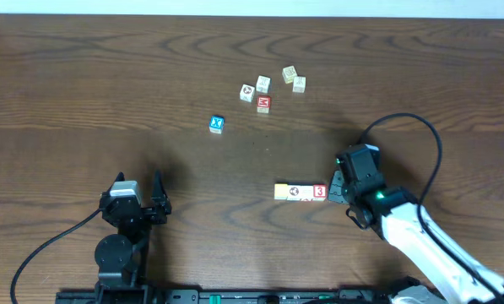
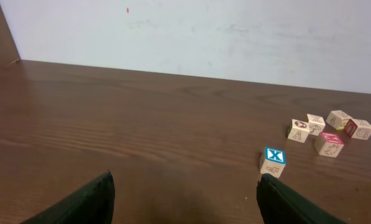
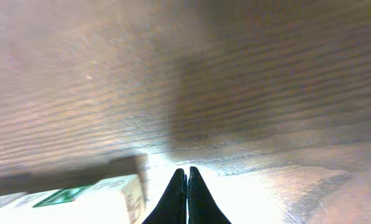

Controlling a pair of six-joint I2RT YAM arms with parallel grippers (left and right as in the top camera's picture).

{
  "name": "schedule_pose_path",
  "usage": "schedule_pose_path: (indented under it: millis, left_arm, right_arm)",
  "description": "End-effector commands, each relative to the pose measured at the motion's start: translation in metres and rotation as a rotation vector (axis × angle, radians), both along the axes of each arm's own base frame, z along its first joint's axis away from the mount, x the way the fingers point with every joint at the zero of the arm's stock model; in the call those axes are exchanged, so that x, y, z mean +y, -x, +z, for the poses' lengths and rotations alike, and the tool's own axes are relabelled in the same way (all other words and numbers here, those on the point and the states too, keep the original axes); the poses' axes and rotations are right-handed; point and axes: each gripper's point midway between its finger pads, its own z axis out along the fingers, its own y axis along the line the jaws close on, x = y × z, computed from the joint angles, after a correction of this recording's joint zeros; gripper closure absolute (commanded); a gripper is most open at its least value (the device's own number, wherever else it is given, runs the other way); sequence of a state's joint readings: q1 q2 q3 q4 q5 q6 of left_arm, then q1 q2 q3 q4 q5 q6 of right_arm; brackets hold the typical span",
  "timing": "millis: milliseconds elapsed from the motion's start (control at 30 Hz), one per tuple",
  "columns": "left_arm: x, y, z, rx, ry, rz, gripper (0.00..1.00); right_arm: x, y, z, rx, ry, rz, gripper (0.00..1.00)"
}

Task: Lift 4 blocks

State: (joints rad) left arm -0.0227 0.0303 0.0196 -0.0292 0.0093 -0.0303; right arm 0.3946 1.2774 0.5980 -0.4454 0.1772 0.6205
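A short row of blocks lies flat on the table in the overhead view: a pale yellow one [image 1: 281,192] at the left end, a white one [image 1: 298,192] in the middle and a red "3" block [image 1: 319,192] at the right end. My right gripper [image 1: 333,191] is shut and empty, its tips low at the table just right of the "3" block. In the right wrist view the shut fingertips [image 3: 186,169] stand beside a pale block with a green mark [image 3: 92,196]; whether they touch it I cannot tell. My left gripper [image 1: 142,192] stands wide open and empty, far left of the row.
Further back lie loose cubes: a blue X cube [image 1: 217,124] [image 2: 273,162], a red cube [image 1: 262,104] [image 2: 329,143] and several pale cubes [image 1: 262,83] around it. A black cable [image 1: 403,122] loops above the right arm. A pale wall [image 2: 204,31] backs the table.
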Motion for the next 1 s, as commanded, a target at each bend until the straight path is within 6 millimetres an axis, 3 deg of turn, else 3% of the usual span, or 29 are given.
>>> schedule_pose_path:
  millis: [0,300,433,600,700,967]
  left_arm:
    - [0.004,0.001,-0.015,0.044,0.006,0.028,0.26]
    - [0.003,-0.001,-0.005,0.004,0.009,0.022,0.26]
    - [-0.003,-0.001,0.035,-0.125,0.016,-0.017,0.26]
    - [-0.019,0.009,0.072,-0.161,0.013,-0.113,0.27]
    - [-0.019,0.020,0.094,-0.144,-0.031,-0.115,0.26]
    - [-0.019,0.049,0.128,-0.110,-0.037,-0.120,0.26]
  right_arm:
    - [-0.005,0.004,0.013,-0.027,-0.004,-0.005,0.99]
    - [-0.012,0.021,0.023,-0.012,0.021,0.031,0.99]
    - [-0.013,0.024,0.033,-0.038,0.019,0.044,0.99]
    - [-0.015,0.028,0.043,-0.064,0.017,0.058,0.99]
    - [-0.017,0.033,0.046,-0.067,0.029,0.081,0.99]
    - [-0.019,0.038,0.053,-0.083,0.027,0.081,0.99]
